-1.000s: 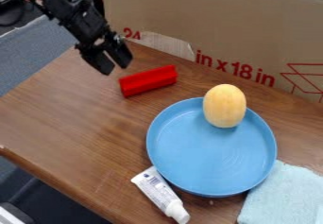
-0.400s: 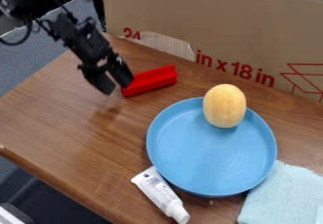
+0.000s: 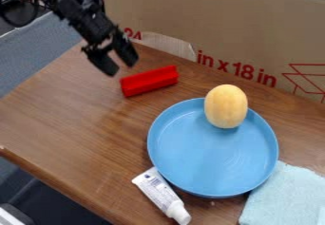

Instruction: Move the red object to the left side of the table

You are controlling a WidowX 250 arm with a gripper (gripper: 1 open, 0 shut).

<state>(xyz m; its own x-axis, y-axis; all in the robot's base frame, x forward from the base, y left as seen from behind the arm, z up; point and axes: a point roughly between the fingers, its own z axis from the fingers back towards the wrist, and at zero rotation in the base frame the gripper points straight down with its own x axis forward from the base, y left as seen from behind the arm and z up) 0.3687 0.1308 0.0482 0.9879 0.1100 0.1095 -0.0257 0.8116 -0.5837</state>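
Observation:
The red object (image 3: 150, 80) is a flat red block lying on the wooden table (image 3: 89, 124), just left of the blue plate. My black gripper (image 3: 109, 61) hangs a little to the block's upper left, above the table. Its fingers stand open with nothing between them, and they do not touch the block.
A blue plate (image 3: 191, 162) holds a tan egg-shaped object (image 3: 226, 105). A white tube (image 3: 162, 196) lies at the plate's front edge and a light blue cloth (image 3: 290, 202) sits at the front right. A cardboard box (image 3: 241, 39) stands along the back.
The gripper dipped down beside the red block's left end, then rose. The block lies where it was.

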